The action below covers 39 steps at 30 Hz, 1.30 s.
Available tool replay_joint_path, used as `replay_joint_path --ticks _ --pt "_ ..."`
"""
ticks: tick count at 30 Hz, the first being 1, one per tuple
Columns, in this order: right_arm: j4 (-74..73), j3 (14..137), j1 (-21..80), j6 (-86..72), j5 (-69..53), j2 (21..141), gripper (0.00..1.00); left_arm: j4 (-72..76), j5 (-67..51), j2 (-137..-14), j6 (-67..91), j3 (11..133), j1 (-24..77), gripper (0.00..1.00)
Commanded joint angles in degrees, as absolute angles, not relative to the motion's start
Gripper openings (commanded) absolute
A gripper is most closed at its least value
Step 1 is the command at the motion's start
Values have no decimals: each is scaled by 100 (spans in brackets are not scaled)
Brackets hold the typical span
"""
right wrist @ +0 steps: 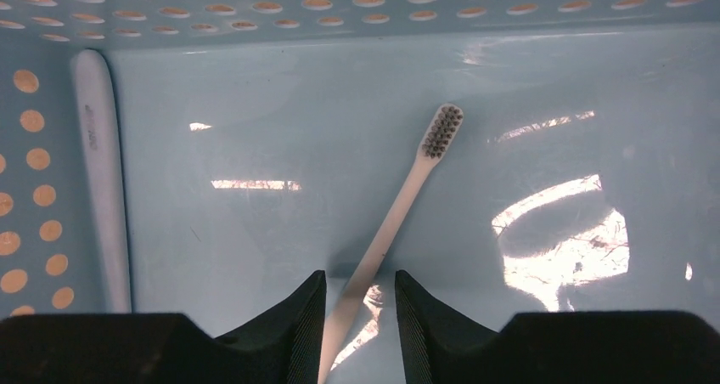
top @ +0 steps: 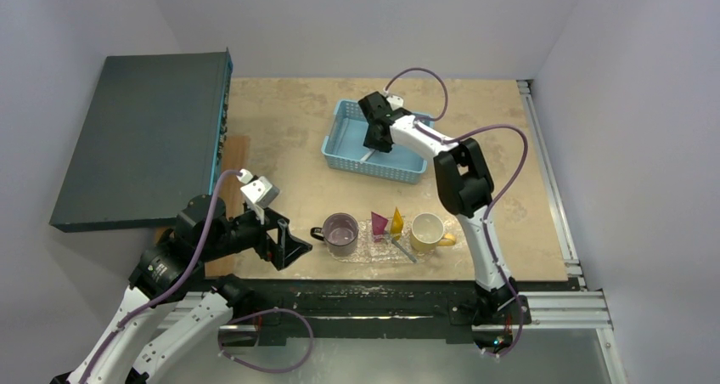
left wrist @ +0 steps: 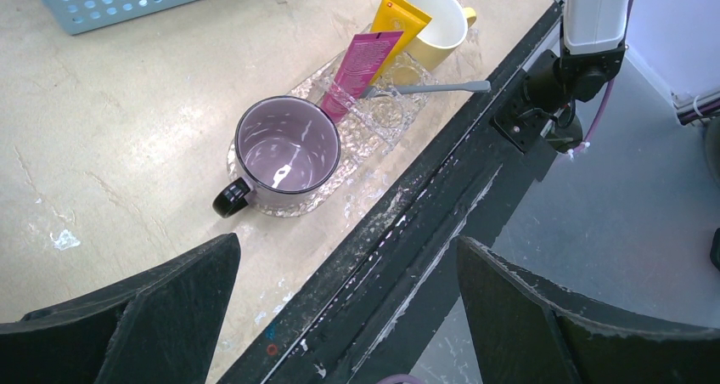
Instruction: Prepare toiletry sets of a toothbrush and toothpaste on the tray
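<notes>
Inside the basket (right wrist: 340, 2), the right gripper (right wrist: 360, 282) straddles a toothbrush (right wrist: 403, 201) handle, jaws narrow with a gap left. The left gripper (left wrist: 346, 244) hangs wide and empty over the table's (left wrist: 127, 104) near edge, near the tray (left wrist: 365, 146).

Left arm (top: 199, 240): black, rounded joint housings in the upper part; white tube-like links in the lower part.
Left arm cable (top: 210, 210): thin and purple, following the links, with one loose loop low down.
Left wrist camera (top: 259, 189): a small white angular box.
Left gripper (left wrist: 348, 244): matte black, with two broad wedge-shaped fingers (left wrist: 144, 316); their edges are scuffed pale.
Right arm (top: 480, 240): slim white links and one bulky black elbow housing.
Right arm cable (top: 416, 70): purple, in wide loops.
Right gripper (right wrist: 360, 286): black fingers (right wrist: 297, 316) with fine ribs on the inner faces.
</notes>
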<state>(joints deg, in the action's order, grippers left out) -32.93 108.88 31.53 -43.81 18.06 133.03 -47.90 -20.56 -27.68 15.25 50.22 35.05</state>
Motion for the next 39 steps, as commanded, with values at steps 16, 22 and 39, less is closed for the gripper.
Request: replay_joint_path --ticks 16,22,39 --pt "-3463 11506 3054 -3760 1566 13682 0 -4699 -2016 -2803 1459 5001 3513 99" --pt "-3134 11303 2995 -3438 1539 13243 0 -4702 -2004 -2808 1459 5001 3515 99" --pt "-2270 10536 2987 -2885 1630 12143 0 -4710 -1986 -2925 1451 5001 3513 99"
